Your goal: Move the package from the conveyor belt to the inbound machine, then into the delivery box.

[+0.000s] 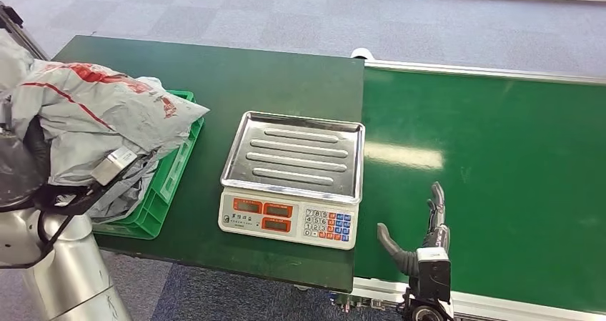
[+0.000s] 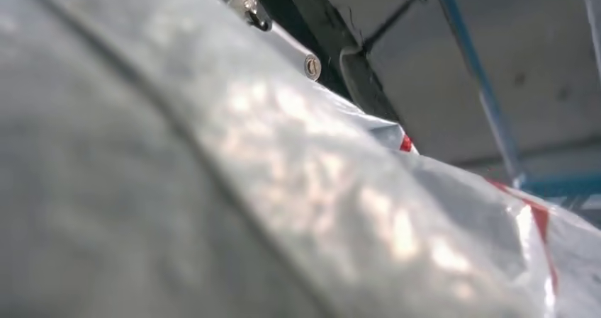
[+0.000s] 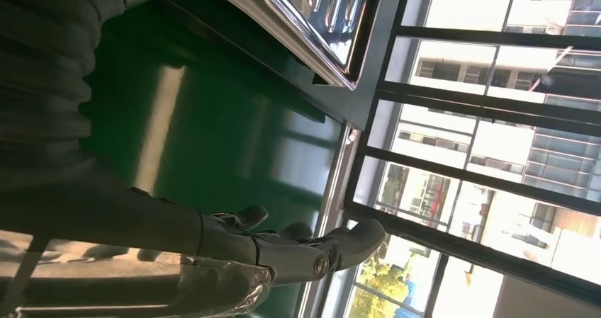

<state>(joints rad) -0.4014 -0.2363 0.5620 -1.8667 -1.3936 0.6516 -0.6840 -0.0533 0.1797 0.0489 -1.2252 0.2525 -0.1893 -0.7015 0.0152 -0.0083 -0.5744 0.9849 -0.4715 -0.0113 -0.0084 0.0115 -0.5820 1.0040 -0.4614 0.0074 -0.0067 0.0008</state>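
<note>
Packaging filled the left of the head view: a grey plastic mailer bag with red printing, crumpled and bulging, sat over the green plastic crate on the dark green table. The package covered most of the crate, so only the crate's side nearest the weighing scale and one corner showed, and what lay inside the crate under the bag could not be made out. Whether the bag rested on the crate's rim or hung just above it was unclear.

The scale, taken as the landmark, stood just beside the crate on the table, its ribbed steel tray bare, its red displays and keypad facing the robot. On the scale's other side lay the green conveyor belt, its edge meeting the table.

The left hand was on the far side of the crate from the scale, pressed against the package and largely hidden by it; only a dark mass and the silver arm were seen, so its fingers could not be read, though the bag appeared to be carried there. The left wrist view showed blurred grey plastic with a red stripe, close to the lens.

The right hand hovered over the belt near the scale's keypad corner, fingers straight and thumb spread wide, holding nothing.
</note>
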